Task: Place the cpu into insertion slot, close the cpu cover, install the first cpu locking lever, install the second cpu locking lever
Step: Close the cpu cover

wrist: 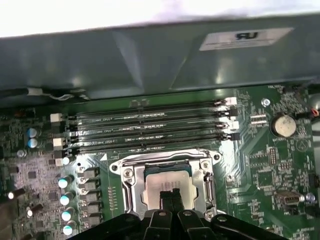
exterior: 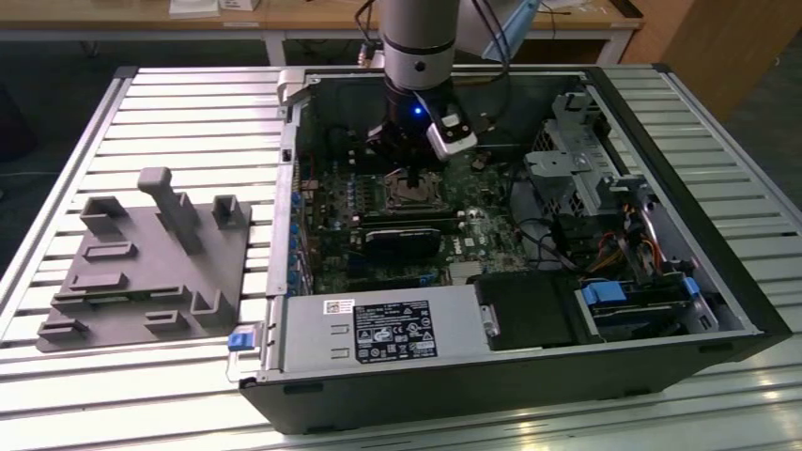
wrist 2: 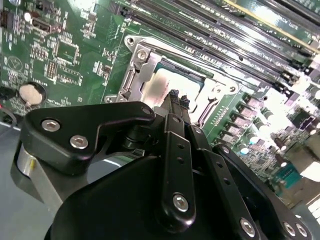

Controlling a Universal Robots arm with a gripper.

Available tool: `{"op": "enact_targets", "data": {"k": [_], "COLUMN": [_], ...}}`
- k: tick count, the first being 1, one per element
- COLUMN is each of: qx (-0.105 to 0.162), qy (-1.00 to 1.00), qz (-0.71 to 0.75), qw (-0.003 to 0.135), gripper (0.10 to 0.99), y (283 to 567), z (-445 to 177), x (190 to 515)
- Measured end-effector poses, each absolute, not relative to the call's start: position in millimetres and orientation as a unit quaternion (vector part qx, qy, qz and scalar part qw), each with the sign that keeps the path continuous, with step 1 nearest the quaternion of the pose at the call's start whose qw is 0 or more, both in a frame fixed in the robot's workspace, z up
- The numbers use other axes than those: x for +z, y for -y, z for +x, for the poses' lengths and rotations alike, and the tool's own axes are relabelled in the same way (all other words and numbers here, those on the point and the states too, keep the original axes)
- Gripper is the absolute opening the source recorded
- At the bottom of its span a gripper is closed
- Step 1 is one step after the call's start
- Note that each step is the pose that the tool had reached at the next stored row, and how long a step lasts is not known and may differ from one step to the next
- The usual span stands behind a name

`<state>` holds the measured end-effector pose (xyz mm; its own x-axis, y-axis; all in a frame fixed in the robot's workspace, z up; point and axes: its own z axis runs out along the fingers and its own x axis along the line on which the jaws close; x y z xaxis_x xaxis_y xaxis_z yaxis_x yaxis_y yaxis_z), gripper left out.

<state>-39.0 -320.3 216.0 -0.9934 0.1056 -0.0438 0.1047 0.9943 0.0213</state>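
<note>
The cpu (wrist: 165, 184) lies flat in the insertion slot (wrist: 167, 170) on the green motherboard, its pale metal face showing in both wrist views (wrist 2: 160, 87). A silvery frame, the cpu cover (wrist: 127, 182), lies flat around the chip (wrist 2: 142, 62). My gripper (wrist: 170, 196) hangs right over the middle of the chip, its two black fingertips (wrist 2: 173, 95) pressed close together with nothing between them; whether they touch the chip I cannot tell. In the exterior view the gripper (exterior: 410, 178) reaches down into the open computer case over the socket (exterior: 408, 194).
Long black memory slots (wrist: 145, 130) run beside the socket, and a coin battery (wrist: 282, 125) lies nearby. A black card (exterior: 401, 240), the power supply (exterior: 376, 334) and a drive cage (exterior: 577, 160) fill the case. A grey fixture (exterior: 145, 254) rests on the slatted table.
</note>
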Motion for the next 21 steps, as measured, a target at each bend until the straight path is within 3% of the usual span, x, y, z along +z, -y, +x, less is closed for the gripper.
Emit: {"op": "enact_targets", "data": {"k": [21], "qx": [0.009], "qy": [-0.999], "qz": [0.047], "qw": [0.021], "gripper": [0.106], "y": [320.3], "z": [-38.2], "x": [221.4]}}
